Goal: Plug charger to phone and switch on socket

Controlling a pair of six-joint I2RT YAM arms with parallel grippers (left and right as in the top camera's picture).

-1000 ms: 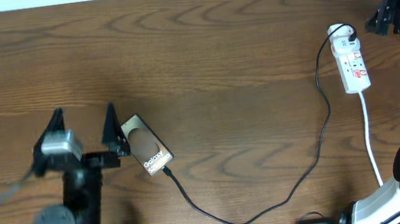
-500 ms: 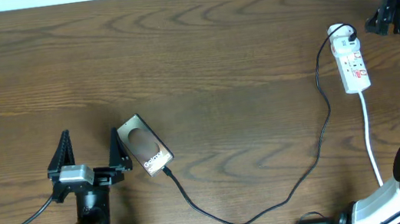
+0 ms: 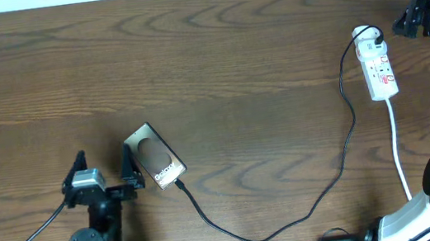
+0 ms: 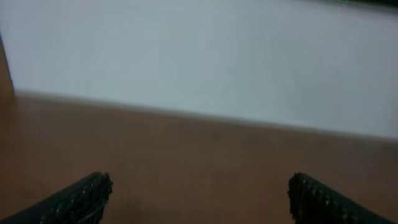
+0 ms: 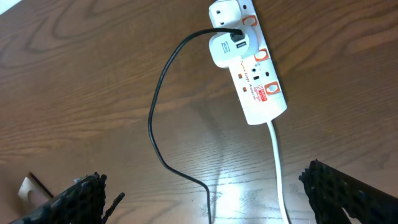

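Charger (image 3: 256, 239) tip at phone (image 3: 155, 157) edge (seating unclear); socket (image 3: 378, 71) well apart.

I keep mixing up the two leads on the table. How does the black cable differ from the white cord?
The black cable is thinner than the white cord. The black cable swings in a long loop from the adapter on the power strip to the phone; the white cord runs almost straight from the strip's end. Both lie on the table and join the strip.
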